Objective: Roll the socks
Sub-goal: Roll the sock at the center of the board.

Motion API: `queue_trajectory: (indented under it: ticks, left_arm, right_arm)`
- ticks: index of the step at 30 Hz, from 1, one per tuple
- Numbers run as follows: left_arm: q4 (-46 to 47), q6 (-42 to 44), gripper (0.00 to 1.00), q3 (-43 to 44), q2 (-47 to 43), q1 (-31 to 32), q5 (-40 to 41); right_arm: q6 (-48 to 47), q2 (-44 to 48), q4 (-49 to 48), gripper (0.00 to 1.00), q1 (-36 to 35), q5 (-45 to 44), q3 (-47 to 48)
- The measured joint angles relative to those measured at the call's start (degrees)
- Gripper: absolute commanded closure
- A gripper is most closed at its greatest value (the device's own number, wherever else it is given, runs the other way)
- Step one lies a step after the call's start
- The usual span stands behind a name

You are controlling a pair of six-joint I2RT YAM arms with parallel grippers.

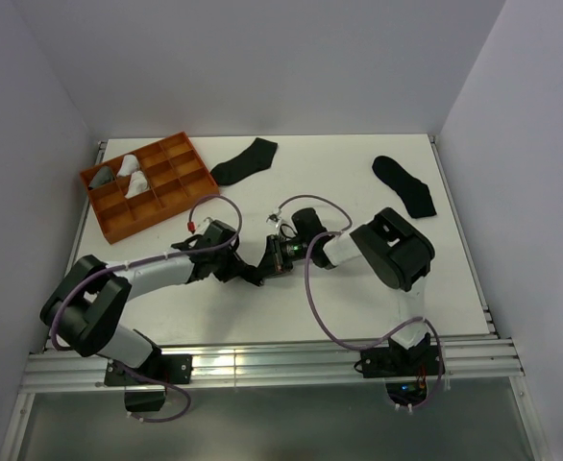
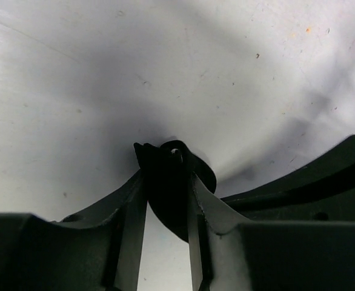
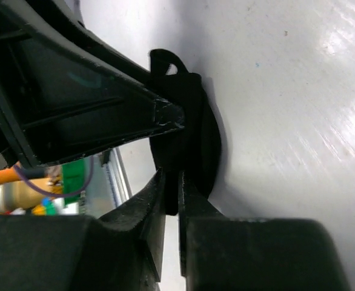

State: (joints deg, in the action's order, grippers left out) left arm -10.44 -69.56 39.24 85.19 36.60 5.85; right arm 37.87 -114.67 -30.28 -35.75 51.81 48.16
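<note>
A small bunched black sock (image 2: 197, 171) is pinched between both grippers just above the white table, near its middle. My left gripper (image 2: 165, 177) is shut on it, with the sock filling the gap between its fingers. My right gripper (image 3: 172, 182) is shut on a thin fold of the same sock (image 3: 205, 142), and the left gripper's finger (image 3: 105, 103) reaches in from the upper left. In the top view the two grippers meet tip to tip, left (image 1: 247, 273) and right (image 1: 268, 259), and they hide the sock between them.
A flat black sock (image 1: 245, 160) lies at the back centre. Another black sock (image 1: 404, 185) lies at the back right. An orange compartment tray (image 1: 171, 182) at the back left holds rolled white and grey socks (image 1: 133, 173).
</note>
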Motion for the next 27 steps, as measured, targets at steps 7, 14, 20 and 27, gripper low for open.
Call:
queue_trajectory:
  ticks: [7,14,20,27]
  left_arm:
    - [-4.3,2.3,0.70,4.7,3.4,0.2,0.0]
    - [-10.2,6.1,0.69,10.3,6.5,0.2,0.0]
    - [-14.5,9.1,0.68,14.2,8.8,0.2,0.0]
    - [-16.4,10.5,0.68,15.6,9.6,0.2,0.0]
  right_arm:
    - [-10.5,10.6,9.5,0.57,-2.3,-11.7,-2.5]
    - [-21.9,23.3,13.7,0.51,-11.8,-34.7,-6.9]
    - [-29.6,26.3,13.7,0.50,-21.1,-51.6,-7.7]
    - [-36.2,23.2,14.3,0.51,-26.6,-62.5,-6.2]
